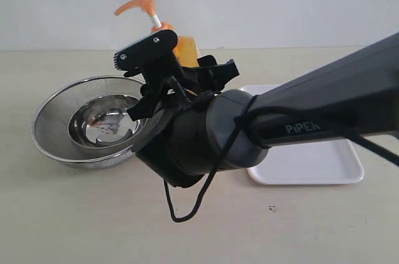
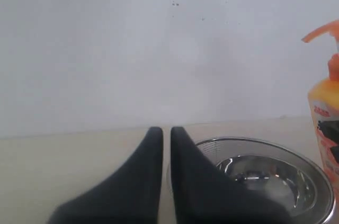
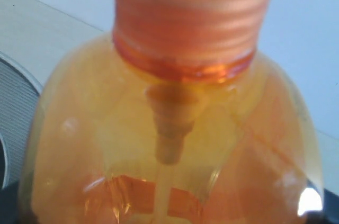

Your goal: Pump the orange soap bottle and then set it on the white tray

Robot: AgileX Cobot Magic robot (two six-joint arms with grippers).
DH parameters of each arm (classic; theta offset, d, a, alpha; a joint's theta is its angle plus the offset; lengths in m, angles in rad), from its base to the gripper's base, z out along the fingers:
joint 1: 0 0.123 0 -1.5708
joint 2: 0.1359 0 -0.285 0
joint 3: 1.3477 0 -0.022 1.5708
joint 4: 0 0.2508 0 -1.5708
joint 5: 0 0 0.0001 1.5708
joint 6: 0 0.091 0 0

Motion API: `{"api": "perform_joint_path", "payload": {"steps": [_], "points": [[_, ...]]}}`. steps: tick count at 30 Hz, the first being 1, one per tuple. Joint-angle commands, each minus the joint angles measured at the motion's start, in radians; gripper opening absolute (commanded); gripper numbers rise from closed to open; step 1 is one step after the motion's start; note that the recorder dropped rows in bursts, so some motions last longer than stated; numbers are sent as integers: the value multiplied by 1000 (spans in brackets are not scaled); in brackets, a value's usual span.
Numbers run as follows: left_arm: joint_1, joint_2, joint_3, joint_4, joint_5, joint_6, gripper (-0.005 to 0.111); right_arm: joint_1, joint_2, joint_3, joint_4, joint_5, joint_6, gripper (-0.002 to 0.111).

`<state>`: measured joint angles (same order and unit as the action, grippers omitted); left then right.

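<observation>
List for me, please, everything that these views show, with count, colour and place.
orange soap bottle: one, translucent orange with a white pump stem, upright between strainer and tray, base hidden.
steel mesh strainer bowl: one, silver, on the table left of the bottle.
white tray: one, white, on the table right of the bottle, partly hidden by the arm.
black cable: one, hanging in a loop from the right wrist.
table: one, beige, under everything.
wall: one, white, behind the table.
right arm: one, dark grey, reaching in from the right.
right gripper: one, black, closed around the bottle's body.
left gripper: one, black, fingers together, empty, near the strainer.
</observation>
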<state>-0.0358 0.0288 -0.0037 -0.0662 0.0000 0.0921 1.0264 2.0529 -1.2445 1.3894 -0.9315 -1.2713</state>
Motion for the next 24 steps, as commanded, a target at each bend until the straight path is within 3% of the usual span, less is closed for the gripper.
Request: {"api": "perform_joint_path", "payload": {"steps": [1, 7, 17, 24], "points": [[3, 73, -23, -4, -36, -17, 5, 1, -18, -13, -40, -35, -4, 0], [3, 204, -114, -4, -38, -24, 5, 1, -18, -13, -40, -35, -4, 0], [3, 475, -380, -4, -38, -24, 5, 1, -18, -13, -40, -35, -4, 0], [3, 507, -419, -4, -119, -24, 5, 1, -18, -13, -40, -35, -4, 0]]}}
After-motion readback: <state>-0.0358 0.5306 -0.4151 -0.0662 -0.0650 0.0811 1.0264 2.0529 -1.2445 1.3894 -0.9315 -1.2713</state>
